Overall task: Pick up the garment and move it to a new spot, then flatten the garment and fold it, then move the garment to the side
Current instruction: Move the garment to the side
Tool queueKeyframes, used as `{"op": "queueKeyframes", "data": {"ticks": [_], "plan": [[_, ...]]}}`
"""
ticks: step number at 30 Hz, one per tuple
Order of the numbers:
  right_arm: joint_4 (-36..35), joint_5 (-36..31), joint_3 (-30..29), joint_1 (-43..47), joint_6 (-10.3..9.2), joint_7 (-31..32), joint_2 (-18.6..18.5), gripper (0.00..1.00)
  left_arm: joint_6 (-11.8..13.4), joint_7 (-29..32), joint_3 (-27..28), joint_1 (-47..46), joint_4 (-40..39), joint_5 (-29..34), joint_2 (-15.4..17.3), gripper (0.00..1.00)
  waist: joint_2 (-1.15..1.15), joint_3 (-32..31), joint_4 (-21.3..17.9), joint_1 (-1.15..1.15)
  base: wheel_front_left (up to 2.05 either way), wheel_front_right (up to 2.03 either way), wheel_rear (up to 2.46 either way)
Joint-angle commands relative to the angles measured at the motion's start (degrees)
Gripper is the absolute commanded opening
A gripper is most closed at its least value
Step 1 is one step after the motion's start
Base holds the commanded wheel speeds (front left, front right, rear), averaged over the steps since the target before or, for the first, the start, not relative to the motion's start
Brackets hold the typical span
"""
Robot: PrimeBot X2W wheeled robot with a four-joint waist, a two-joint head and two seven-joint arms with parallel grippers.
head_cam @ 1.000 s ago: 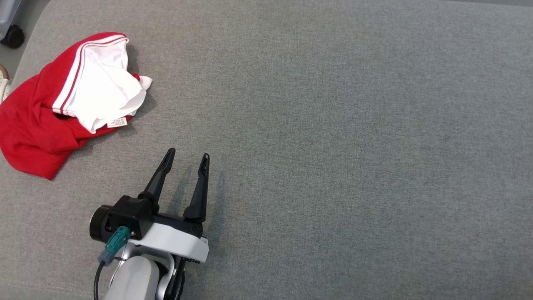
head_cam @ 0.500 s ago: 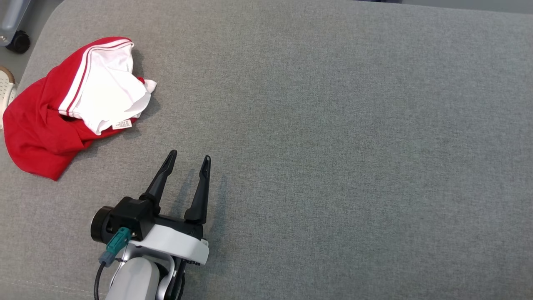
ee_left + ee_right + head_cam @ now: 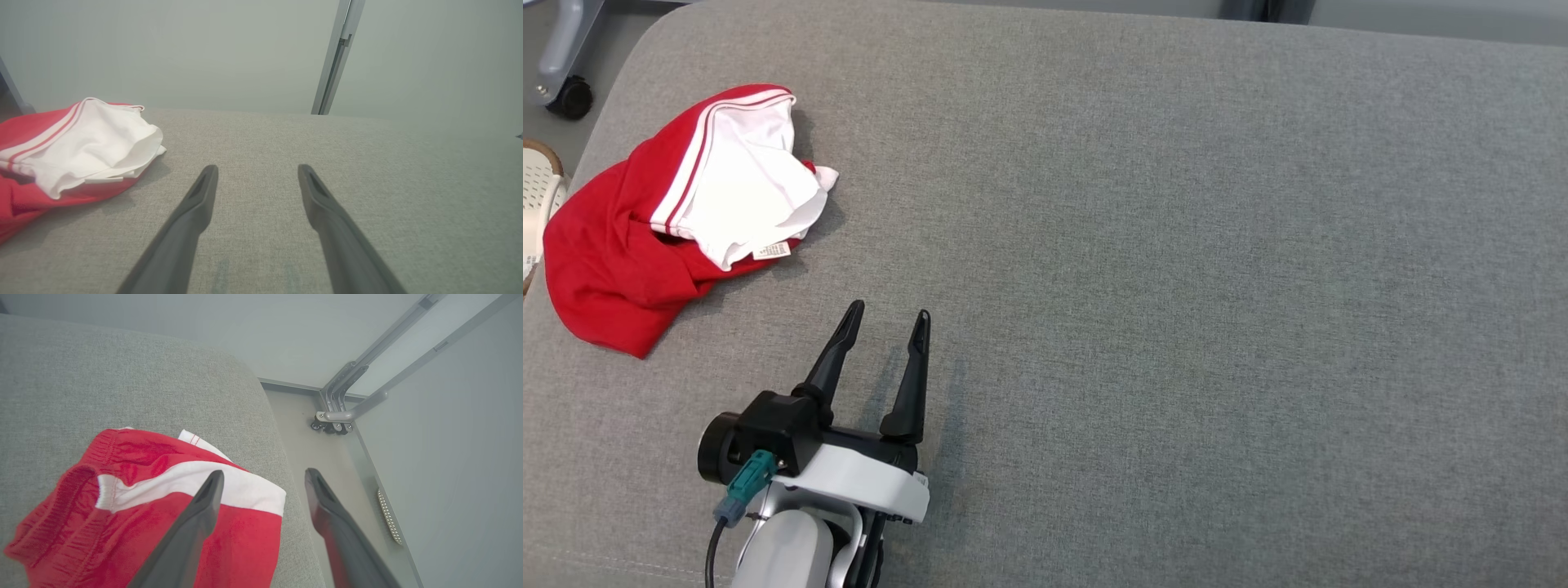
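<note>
A crumpled red and white garment lies at the far left of the grey cushion; in the left wrist view the garment sits to the left of the fingers. My left gripper rests low over the cushion, right of and nearer than the heap, and it is open and empty. My right gripper hangs open above a red cloth with a white band and elastic waist at a cushion edge. I cannot tell whether this is the same garment.
Floor lies beyond the cushion's rounded corner, with a metal frame on castors. A castor and a pale perforated shoe stand off the cushion's left edge. Bare cushion spreads to the right.
The whole head view has shifted right and down, so the camera has moved. The garment and the open left gripper are now a little closer together in view.
</note>
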Motion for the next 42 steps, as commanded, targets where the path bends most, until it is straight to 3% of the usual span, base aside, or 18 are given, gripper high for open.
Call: {"op": "queueKeyframes", "data": {"ticks": [1,8,16,27,35,42], "plan": [[0.2,-0.8,-0.5,-0.6,0.0,-0.7,-0.6,1.0,0.1,-0.1,0.2,0.5,0.0,-0.2,0.2,1.0,0.0,-0.2,0.0,0.0,0.0,0.0,0.0],[0.1,-2.6,-3.6,-2.1,0.0,-3.9,2.1,1.0,0.3,-0.1,0.4,1.4,0.0,-0.3,0.2,1.0,0.0,-2.0,-0.3,0.0,0.0,0.0,0.0],[-3.5,-1.1,-5.1,-1.0,0.0,-12.3,10.9,1.0,0.6,-0.1,1.5,2.4,-0.5,-0.5,0.2,1.0,0.0,-6.0,-1.4,0.0,0.0,0.0,0.0],[-21.7,1.5,-6.7,7.4,0.01,-16.1,17.7,1.0,1.1,-0.1,4.4,4.1,-1.5,-0.5,0.2,1.0,0.0,-9.4,-2.9,0.0,0.0,0.0,0.0],[-36.1,-3.7,-17.3,18.4,0.01,-16.1,22.4,1.0,1.5,-0.1,5.4,4.7,-1.9,-0.7,0.2,1.0,0.0,-10.1,-3.2,0.0,0.0,0.0,0.0],[-46.9,-14.1,-27.3,31.2,0.01,-16.1,30.0,1.0,1.6,-0.1,6.0,5.3,-2.3,-0.5,0.2,1.0,0.0,-10.7,-3.6,0.0,0.0,0.0,0.0]]}}
